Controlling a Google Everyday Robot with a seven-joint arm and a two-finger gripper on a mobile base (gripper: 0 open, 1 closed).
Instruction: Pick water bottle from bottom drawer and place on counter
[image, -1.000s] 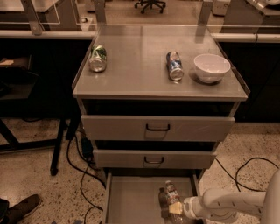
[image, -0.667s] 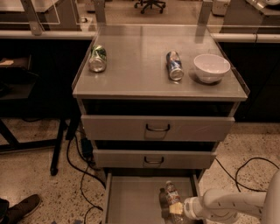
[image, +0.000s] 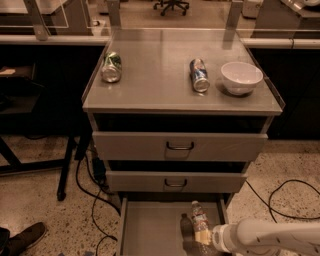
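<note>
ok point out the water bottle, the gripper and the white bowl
water bottle (image: 199, 219), camera view, on its label band
gripper (image: 202, 239), camera view, at its tip by the bottle's base in the bottom drawer (image: 150, 229)
white bowl (image: 241, 76), camera view, on its inner wall

Cream end effector (image: 202, 239) at the red-white-labelled water bottle (image: 198, 217) in the grey bottom drawer (image: 150, 230).

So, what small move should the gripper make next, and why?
Probably secure the hold on the water bottle before any lift. The gripper is low in the open bottom drawer, right at the bottle's lower end, and the bottle is not yet out of the drawer and on the counter.
</note>
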